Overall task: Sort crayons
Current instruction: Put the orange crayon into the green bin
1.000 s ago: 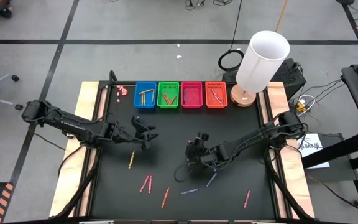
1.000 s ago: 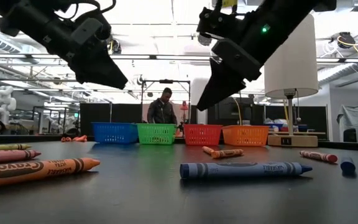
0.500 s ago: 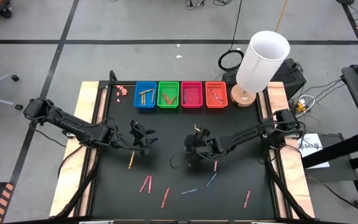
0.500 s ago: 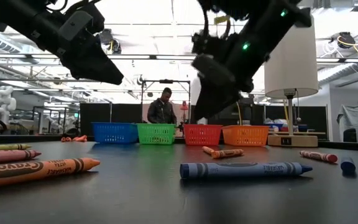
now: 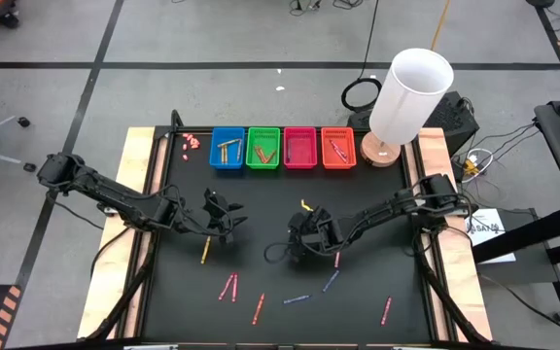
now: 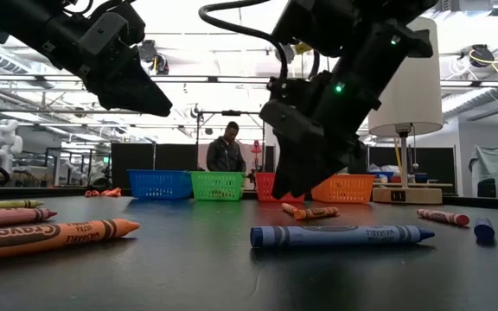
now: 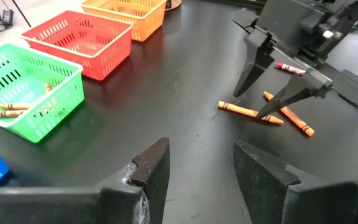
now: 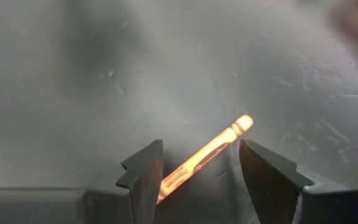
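My right gripper is open and points down, low over the middle of the table. Its fingers stand on either side of an orange crayon lying flat; I see no touch. The left wrist view shows that crayon beside a second orange one, under the right gripper. My left gripper hovers open and empty above the table's left half. Other crayons lie loose: yellow, pink, red, blue.
Blue, green, pink and orange baskets line the far edge, some holding crayons. A white lamp stands at the far right. More crayons lie toward the near edge. A person stands beyond the table.
My right gripper has come down toward the table and a little toward its near edge, rolling its wrist, and now straddles the orange crayon. Its fingers have stayed open.
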Controlling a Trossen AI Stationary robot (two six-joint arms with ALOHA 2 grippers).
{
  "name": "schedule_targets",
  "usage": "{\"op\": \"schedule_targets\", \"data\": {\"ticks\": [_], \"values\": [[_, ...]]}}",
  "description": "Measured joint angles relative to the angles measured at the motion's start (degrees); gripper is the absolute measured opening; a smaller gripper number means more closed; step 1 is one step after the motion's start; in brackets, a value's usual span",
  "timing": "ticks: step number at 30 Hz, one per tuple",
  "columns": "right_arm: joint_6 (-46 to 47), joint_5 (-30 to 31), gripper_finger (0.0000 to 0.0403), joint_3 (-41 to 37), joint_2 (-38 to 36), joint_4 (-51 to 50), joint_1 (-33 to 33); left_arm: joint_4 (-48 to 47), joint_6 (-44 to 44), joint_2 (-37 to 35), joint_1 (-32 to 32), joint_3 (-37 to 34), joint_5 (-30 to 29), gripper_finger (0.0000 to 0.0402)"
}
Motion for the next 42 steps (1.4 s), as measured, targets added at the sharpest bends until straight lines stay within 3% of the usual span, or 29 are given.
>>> {"op": "schedule_targets", "data": {"ticks": [5, 16, 25, 32, 42], "values": [[-1.4, 0.4, 0.0192, 0.0, 0.0, 0.0, -0.2, 0.0, 0.0, 0.0, 0.0, 0.0, 0.0, 0.0173], [-0.4, -1.2, 0.0143, 0.0, 1.8, 0.4, -1.0, 0.1, -0.1, 0.0, 0.0, 0.0, 0.0, 0.0173], [-1.9, -2.0, 0.0082, 0.2, 3.7, 0.8, -1.5, 0.0, -0.2, 0.0, 0.0, 0.0, 0.1, 0.0173], [-5.3, -2.4, 0.0012, 0.1, 3.2, 1.4, -1.5, -0.1, -0.1, 0.0, 0.0, 0.0, 0.4, 0.0173], [-14.9, -3.2, 0.0003, -0.1, -1.6, 3.2, -2.0, 0.0, -0.1, 0.0, 0.0, 0.0, 0.4, 0.0173]]}}
